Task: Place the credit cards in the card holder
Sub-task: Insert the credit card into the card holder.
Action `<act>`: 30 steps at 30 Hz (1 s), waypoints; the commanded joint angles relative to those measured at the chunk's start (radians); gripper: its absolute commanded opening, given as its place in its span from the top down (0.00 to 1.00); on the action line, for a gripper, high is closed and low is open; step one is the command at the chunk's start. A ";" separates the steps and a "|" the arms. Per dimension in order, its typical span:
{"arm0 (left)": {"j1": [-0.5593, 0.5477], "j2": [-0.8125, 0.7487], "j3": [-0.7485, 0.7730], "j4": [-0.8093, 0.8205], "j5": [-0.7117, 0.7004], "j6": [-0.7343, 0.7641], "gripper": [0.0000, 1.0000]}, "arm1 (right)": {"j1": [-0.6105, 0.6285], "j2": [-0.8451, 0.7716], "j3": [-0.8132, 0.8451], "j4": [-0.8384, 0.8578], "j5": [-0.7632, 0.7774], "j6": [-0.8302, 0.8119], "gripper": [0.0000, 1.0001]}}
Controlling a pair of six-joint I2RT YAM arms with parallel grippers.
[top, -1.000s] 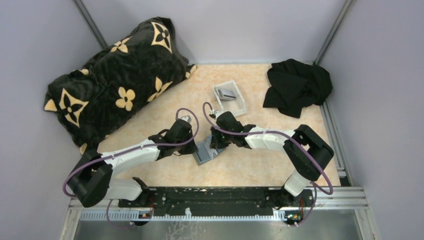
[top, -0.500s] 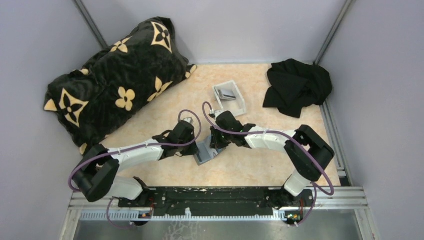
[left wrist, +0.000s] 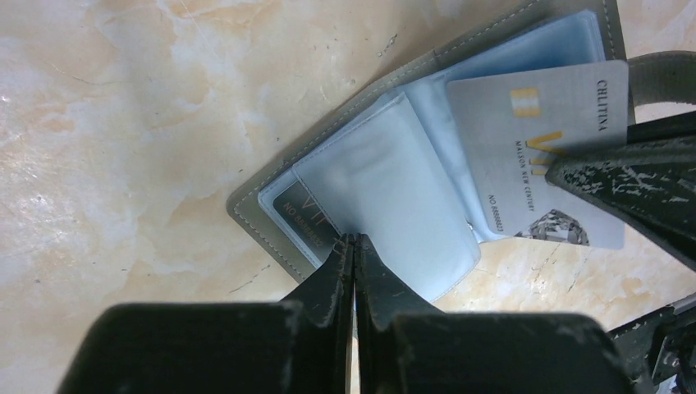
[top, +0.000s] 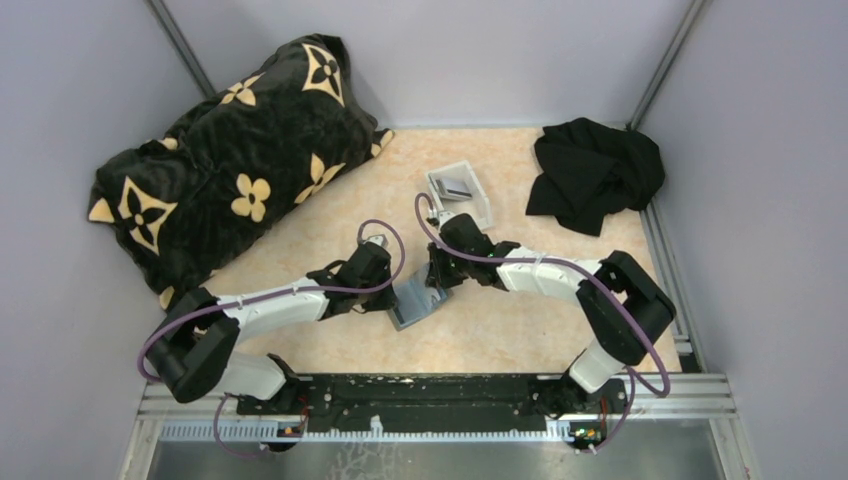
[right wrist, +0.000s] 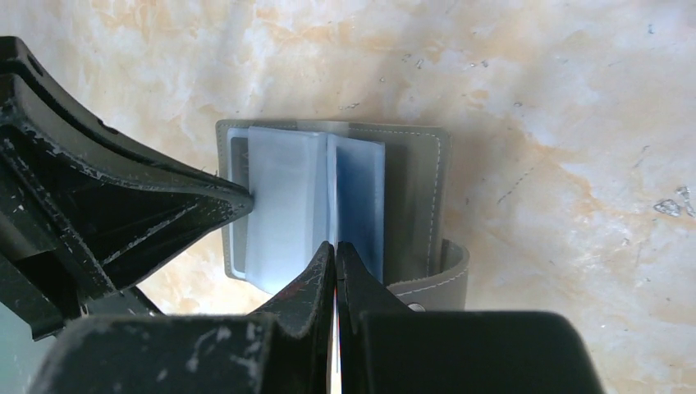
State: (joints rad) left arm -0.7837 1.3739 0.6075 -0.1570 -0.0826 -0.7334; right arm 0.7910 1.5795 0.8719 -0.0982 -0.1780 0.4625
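On the tabletop point(top: 520, 335), between both arms, the grey holder point(top: 413, 303) lies open, clear sleeves point(left wrist: 386, 189) showing. The left gripper point(left wrist: 353, 240) has its jaws together, tips against a sleeve. The right gripper point(right wrist: 335, 245) has its jaws clamped on a silver card point(left wrist: 525, 156) over the sleeves.

Right end effector point(top: 436, 287) slightly farther right.

My white-and-black left arm point(top: 275, 303) and right arm point(top: 532, 279).
Smooth white plastic links run between bulky black joint housings. A thin purple cable point(top: 380, 222) loops off each wrist. My tapered black fingers point(left wrist: 328, 283) are scuffed and flecked with pale scratches.
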 commanded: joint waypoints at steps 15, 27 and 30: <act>-0.006 -0.001 -0.008 -0.119 -0.061 0.001 0.95 | -0.055 0.025 -0.055 0.191 -0.187 0.079 1.00; -0.012 -0.015 -0.023 -0.125 -0.062 -0.011 0.95 | -0.071 0.042 -0.097 0.250 -0.208 0.106 1.00; -0.014 -0.018 -0.027 -0.126 -0.060 -0.013 0.96 | -0.073 0.055 -0.102 0.268 -0.223 0.117 1.00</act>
State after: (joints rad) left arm -0.7902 1.3579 0.6090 -0.2016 -0.1272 -0.7433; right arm 0.7235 1.6150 0.7773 0.0906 -0.3668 0.5575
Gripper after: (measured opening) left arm 0.047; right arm 0.008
